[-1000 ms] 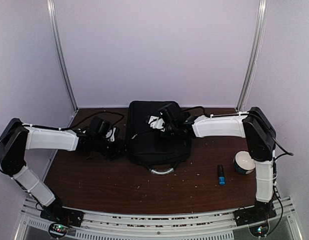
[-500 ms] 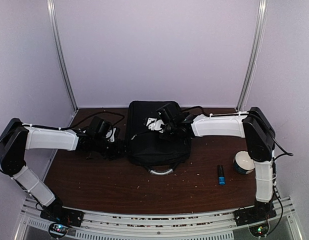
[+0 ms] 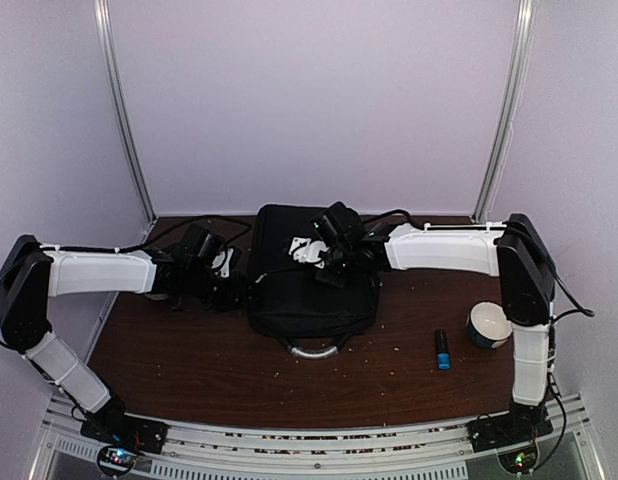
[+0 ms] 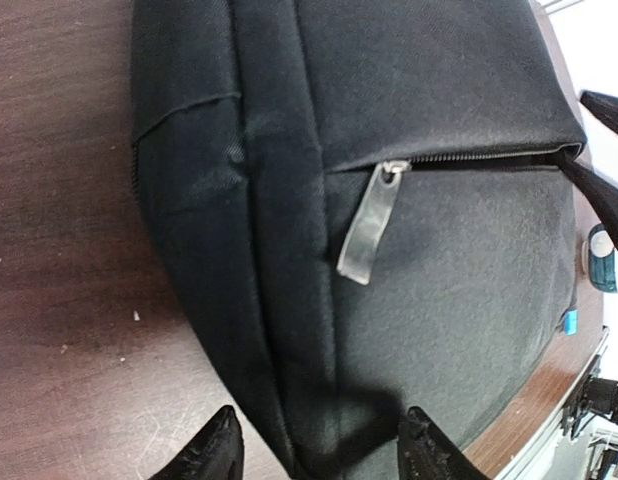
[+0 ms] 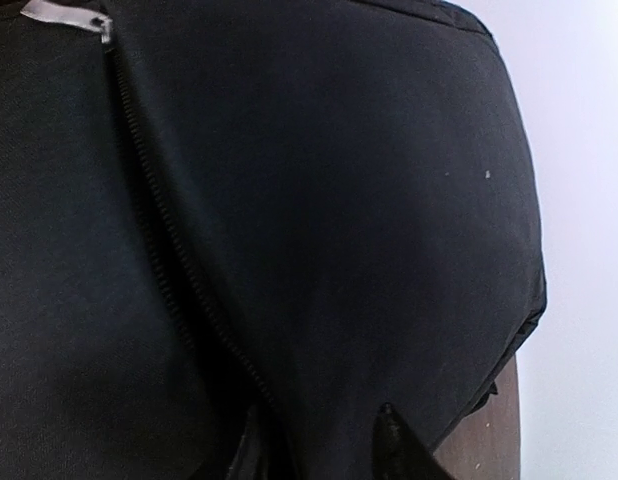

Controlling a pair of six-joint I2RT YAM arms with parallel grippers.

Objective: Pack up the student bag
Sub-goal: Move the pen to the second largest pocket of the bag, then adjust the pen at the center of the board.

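We see the student bag (image 3: 311, 285) lying flat in the middle of the brown table (image 3: 189, 365), its grey loop handle (image 3: 314, 348) pointing toward the arm bases. The left gripper (image 3: 236, 291) sits low at the bag's left side. In the left wrist view its fingers (image 4: 217, 447) stand apart and straddle the bag's rounded edge seam. One tip is over the table with a strip of wood showing between it and the fabric, and the other is over the black cloth. A grey zipper pull (image 4: 369, 225) lies just beyond them, at the end of a zip that looks slightly parted.

The right gripper (image 3: 319, 254) hovers over the upper middle of the bag, its arm reaching in from the right. Its wrist view is filled with black fabric, and a zip line runs down toward the two dark fingertips (image 5: 397, 443). The tips look set apart, but they are black against black — we cannot tell whether they pinch the cloth.

Well to the right of the bag stand a white bowl (image 3: 489, 325) and, near it, a small black-and-blue cylinder (image 3: 442, 350).
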